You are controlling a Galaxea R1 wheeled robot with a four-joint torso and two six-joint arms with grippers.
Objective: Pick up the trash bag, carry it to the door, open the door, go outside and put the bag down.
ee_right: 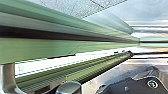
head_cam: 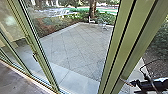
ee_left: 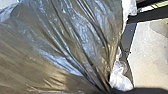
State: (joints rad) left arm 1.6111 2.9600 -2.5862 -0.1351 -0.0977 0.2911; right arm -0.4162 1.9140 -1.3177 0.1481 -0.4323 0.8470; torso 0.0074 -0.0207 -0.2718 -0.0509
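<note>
Apparently, the step in hand is getting the green-framed glass door (head_cam: 125,47) open and making room to pass, with the bag not yet set down outside. The right gripper (head_cam: 132,85), at the end of a black jointed arm (head_cam: 152,86), is close beside the door's thick green upright; whether it is wide, narrow or clasping anything, I cannot tell. A curved grey metal bar (ee_right: 7,75), perhaps part of a pull, lies near the green framing in the right wrist view. Good work here would mean steady, even pressure on the door, with the base moving in step so the wrist is not twisted or pinched against the frame. The shiny grey-brown plastic trash bag (ee_left: 62,45) is close to the left wrist, its folds drawn together beside a crumpled white piece of plastic (ee_left: 121,80); the left gripper's own state I cannot tell. Thin film like that could snag or tear on the door's edge, so it is best kept tucked well away from it. Inside the door, the floor (head_cam: 15,82) is dull and brownish grey; beyond it run a smooth pale strip (head_cam: 72,81) and square grey pavers (head_cam: 75,50), edged by low shrubs (head_cam: 50,22) and a tree trunk (head_cam: 92,8).
</note>
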